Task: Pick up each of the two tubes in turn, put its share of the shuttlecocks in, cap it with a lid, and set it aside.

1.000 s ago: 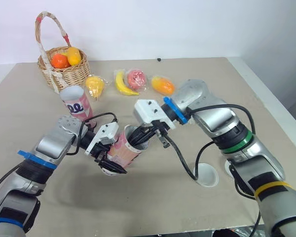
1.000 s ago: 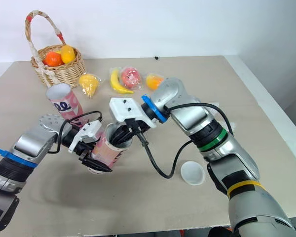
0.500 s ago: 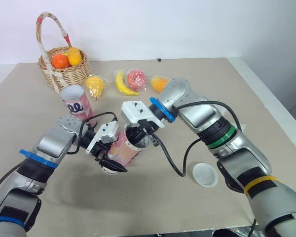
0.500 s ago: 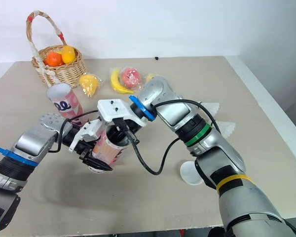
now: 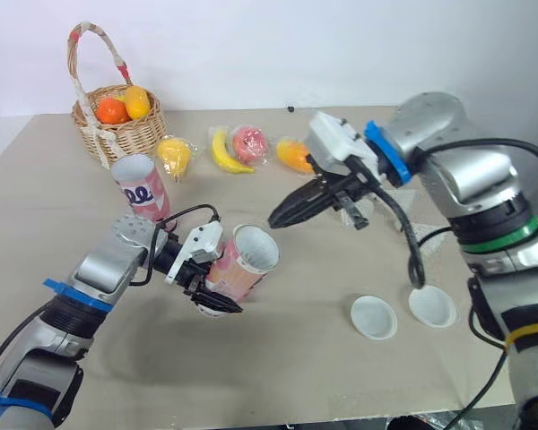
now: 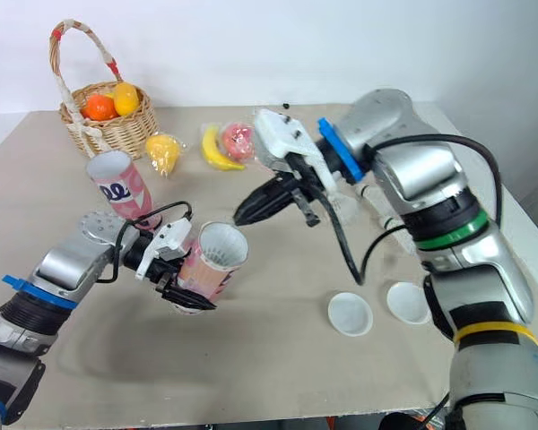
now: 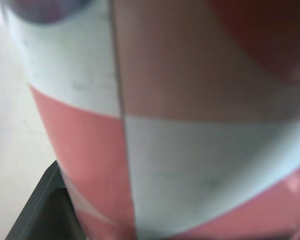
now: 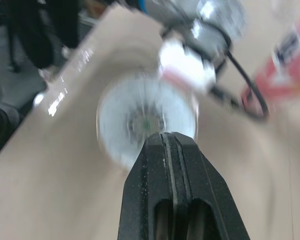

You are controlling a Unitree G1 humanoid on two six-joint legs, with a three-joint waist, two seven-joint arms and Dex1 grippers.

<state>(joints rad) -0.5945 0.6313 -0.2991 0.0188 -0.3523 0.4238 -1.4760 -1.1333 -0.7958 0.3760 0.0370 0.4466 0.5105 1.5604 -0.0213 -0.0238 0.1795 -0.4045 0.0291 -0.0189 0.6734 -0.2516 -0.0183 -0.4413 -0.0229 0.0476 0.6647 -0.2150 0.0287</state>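
My left gripper (image 5: pixel 212 292) is shut on a pink and white tube (image 5: pixel 244 267), held tilted above the table with its open mouth facing up and to the right. White feathers of a shuttlecock (image 8: pixel 147 120) show inside the mouth. The tube's wall (image 7: pixel 190 150) is close up in the left wrist view. My right gripper (image 5: pixel 281 216) hangs shut and empty, above and to the right of the mouth, apart from it. The second tube (image 5: pixel 141 187) stands upright behind the left arm. Two white lids (image 5: pixel 373 317) (image 5: pixel 432 305) lie at the front right. Loose shuttlecocks (image 6: pixel 400 235) lie partly hidden behind the right arm.
A wicker basket (image 5: pixel 117 125) with fruit stands at the back left. Wrapped fruit, a banana (image 5: pixel 224 154) among them, lies in a row along the back. The table's right edge (image 5: pixel 484 170) runs close to the right arm.
My right gripper has pulled out of the tube's mouth and moved up and to the right. The left gripper still holds the tube, its mouth uncovered.
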